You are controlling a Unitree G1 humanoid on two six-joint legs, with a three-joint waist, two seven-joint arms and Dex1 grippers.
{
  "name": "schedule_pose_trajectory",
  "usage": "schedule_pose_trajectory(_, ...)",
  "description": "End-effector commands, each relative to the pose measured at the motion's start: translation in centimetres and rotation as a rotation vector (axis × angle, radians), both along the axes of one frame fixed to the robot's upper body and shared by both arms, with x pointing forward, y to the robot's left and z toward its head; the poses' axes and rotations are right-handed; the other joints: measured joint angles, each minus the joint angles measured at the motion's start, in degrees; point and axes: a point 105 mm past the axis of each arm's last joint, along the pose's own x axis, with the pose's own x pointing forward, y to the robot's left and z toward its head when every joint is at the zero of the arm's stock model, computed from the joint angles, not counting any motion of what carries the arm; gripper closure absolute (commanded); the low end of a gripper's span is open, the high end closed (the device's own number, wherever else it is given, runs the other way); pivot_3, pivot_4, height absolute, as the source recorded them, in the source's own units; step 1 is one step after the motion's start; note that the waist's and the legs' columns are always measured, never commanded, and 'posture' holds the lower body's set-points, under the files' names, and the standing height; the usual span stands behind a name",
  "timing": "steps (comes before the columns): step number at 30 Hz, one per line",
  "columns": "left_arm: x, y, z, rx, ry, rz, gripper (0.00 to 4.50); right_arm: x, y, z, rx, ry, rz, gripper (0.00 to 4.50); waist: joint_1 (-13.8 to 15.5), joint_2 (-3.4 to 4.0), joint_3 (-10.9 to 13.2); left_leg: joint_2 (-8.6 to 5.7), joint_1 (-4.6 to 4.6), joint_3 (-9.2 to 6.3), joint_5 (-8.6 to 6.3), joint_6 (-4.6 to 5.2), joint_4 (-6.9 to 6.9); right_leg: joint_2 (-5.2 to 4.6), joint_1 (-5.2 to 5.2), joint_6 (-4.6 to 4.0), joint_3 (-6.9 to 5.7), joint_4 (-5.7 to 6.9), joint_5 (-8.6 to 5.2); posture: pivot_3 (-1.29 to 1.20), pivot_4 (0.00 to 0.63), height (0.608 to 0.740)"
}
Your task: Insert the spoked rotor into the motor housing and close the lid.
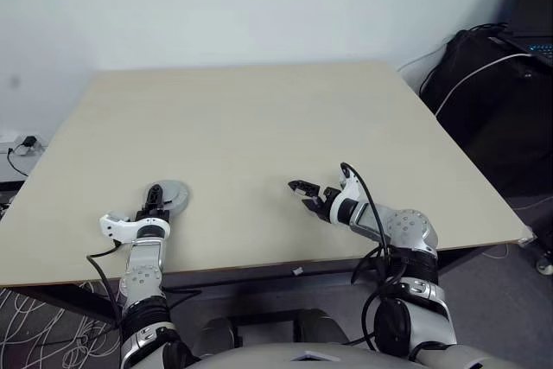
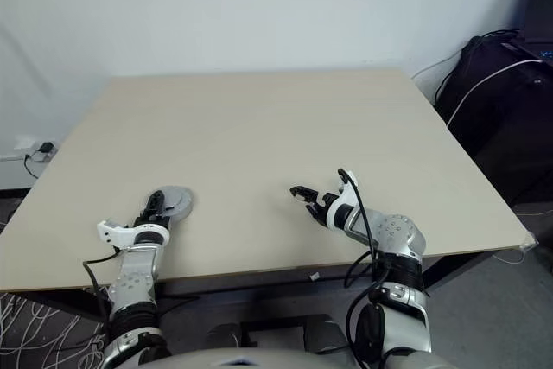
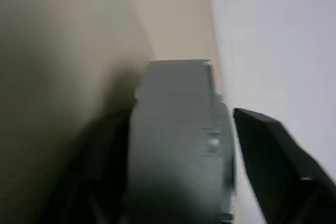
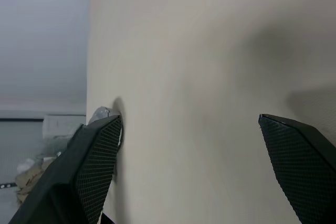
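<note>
Pale beige wooden surface (image 1: 259, 127) sits against a plain white wall, and we see most of it bare: wide open room across the middle, the far half and the right side. Its right edge runs diagonally toward a black bag (image 1: 484, 84) with a white cable beside the surface; a wall socket with a plug shows past the left edge.

We see one task piece, a small round grey metal assembly (image 1: 171, 195), lying flat near the left front corner, close to the near edge and well in from the left edge. We cannot tell from these views whether the grey disc on top is the lid seated on the motor housing, nor where the spoked rotor is.

Left gripper (image 1: 154, 200) lies low at that assembly, fingers pointing forward across it. In the left wrist view the grey round body (image 3: 178, 140) stands between the two black fingers (image 3: 273, 150), with a clear gap on one side, so the jaws are spread wide and not clamping it; contact on the other side we cannot tell.

Right gripper (image 1: 304, 195) hovers near the middle front of the surface, pointing left, jaws fully wide and empty, with bare wood between the fingers (image 4: 94, 156). Well apart from the assembly.
</note>
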Motion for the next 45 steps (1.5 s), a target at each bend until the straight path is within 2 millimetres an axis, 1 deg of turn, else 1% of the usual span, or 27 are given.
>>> schedule_pose_trajectory(1,0.2,-0.5,0.9,0.016,-0.027,-0.035,0.06,0.5,0.0,1.3,0.01,-0.061,-0.005,0.0,0.0,0.02,0.0,0.0,0.02,0.0,0.0,0.0,0.0,0.0,0.02,-0.01,0.0,0.0,-0.01,0.0,0.0,0.74)
schedule_pose_trajectory(7,-1.3,-1.0,0.4,0.016,0.015,-0.069,0.06,0.4,0.1,1.3,0.009,-0.06,0.0,0.0,-0.1,0.04,0.0,0.0,0.05,0.01,0.0,0.0,0.0,0.0,0.05,-0.01,0.01,-0.02,-0.01,0.0,0.0,0.74)
schedule_pose_trajectory(13,-3.8,-1.9,-0.6,-0.012,0.075,-0.103,0.06,0.3,0.1,1.2,0.011,-0.057,0.005,0.0,-0.3,0.11,-0.1,0.0,0.07,0.03,-0.01,0.0,0.0,-0.01,0.06,-0.09,0.02,-0.03,-0.05,0.0,0.0,0.74)
schedule_pose_trajectory(15,-4.5,-2.0,-0.6,-0.022,0.082,-0.107,0.06,0.2,0.2,1.2,0.012,-0.055,0.009,0.0,-0.4,0.14,-0.1,0.0,0.09,0.04,-0.01,0.01,0.0,-0.02,0.07,-0.29,0.03,-0.02,-0.17,0.0,0.0,0.74)
schedule_pose_trajectory(22,-6.1,-2.4,-0.7,-0.048,0.105,-0.154,0.06,0.1,0.4,1.1,0.016,-0.053,0.019,0.0,-0.5,0.15,-0.1,0.01,0.13,0.08,-0.01,0.01,0.0,-0.02,0.09,-0.3,0.06,-0.02,-0.18,0.0,0.0,0.74)
schedule_pose_trajectory(27,-7.9,-4.1,-1.0,-0.088,0.128,-0.277,0.06,0.0,0.5,1.0,0.019,-0.052,0.022,0.0,-0.5,0.21,-0.1,0.0,0.12,0.11,-0.02,0.02,-0.01,-0.05,0.08,-0.31,0.08,-0.05,-0.18,0.0,0.0,0.74)
schedule_pose_trajectory(29,-8.3,-5.1,-0.7,-0.092,0.121,-0.348,0.06,0.0,0.5,1.0,0.02,-0.051,0.023,0.0,-0.5,0.28,-0.2,0.0,0.12,0.11,-0.03,0.02,-0.01,-0.05,0.08,-0.31,0.08,-0.06,-0.19,0.0,0.0,0.74)
schedule_pose_trajectory(32,-7.9,-7.1,1.1,-0.046,0.039,-0.482,0.06,0.0,0.7,1.0,0.021,-0.05,0.029,0.0,-0.4,0.34,-0.2,-0.01,0.13,0.11,-0.03,0.01,0.0,-0.07,0.07,-0.31,0.07,-0.06,-0.19,0.0,0.0,0.74)
schedule_pose_trajectory(34,-7.7,-8.3,2.1,-0.071,-0.005,-0.536,0.06,0.0,0.8,1.0,0.02,-0.05,0.032,0.0,-0.2,0.33,-0.2,-0.02,0.12,0.1,-0.03,0.01,0.01,-0.08,0.06,-0.31,0.05,-0.05,-0.19,0.0,0.0,0.74)
schedule_pose_trajectory(35,-7.7,-8.9,2.5,-0.055,-0.027,-0.584,0.06,0.0,0.9,1.0,0.02,-0.051,0.034,0.0,-0.3,0.3,-0.2,-0.02,0.12,0.1,-0.03,0.01,0.03,-0.08,0.05,-0.31,0.05,-0.04,-0.19,0.0,0.0,0.74)
schedule_pose_trajectory(38,-7.5,-10.3,3.6,0.05,-0.069,-0.707,0.06,0.0,0.9,1.0,0.019,-0.054,0.036,0.0,-0.6,0.24,-0.2,-0.01,0.1,0.1,-0.02,0.0,0.03,-0.06,0.0,-0.32,0.04,0.02,-0.19,0.0,0.0,0.74)
schedule_pose_trajectory(40,-6.9,-10.7,3.9,0.134,-0.082,-0.75,0.06,0.0,0.9,1.0,0.019,-0.056,0.036,0.0,-0.7,0.27,-0.2,0.01,0.1,0.11,-0.02,0.0,-0.02,-0.04,-0.05,-0.35,0.05,0.05,-0.2,0.0,0.0,0.74)
schedule_pose_trajectory(41,-6.7,-10.9,3.9,0.171,-0.085,-0.77,0.44,0.0,0.9,1.1,0.019,-0.057,0.036,0.0,-0.6,0.29,-0.2,0.01,0.1,0.11,-0.02,-0.01,-0.03,-0.04,-0.05,-0.36,0.05,0.05,-0.21,0.0,0.0,0.74)
schedule_pose_trajectory(43,-6.1,-11.1,4.0,0.232,-0.095,-0.797,0.97,0.0,1.0,1.2,0.018,-0.062,0.038,0.0,-0.6,0.3,-0.2,0.01,0.1,0.11,-0.01,-0.01,-0.04,-0.04,-0.04,-0.37,0.05,0.05,-0.21,0.0,0.0,0.74)
schedule_pose_trajectory(45,-5.4,-11.3,4.0,0.287,-0.105,-0.808,1.65,0.0,1.0,1.2,0.015,-0.067,0.039,0.0,-0.5,0.29,-0.2,0.0,0.08,0.13,-0.01,-0.01,-0.03,-0.05,-0.03,-0.35,0.07,0.01,-0.2,0.0,0.0,0.74)
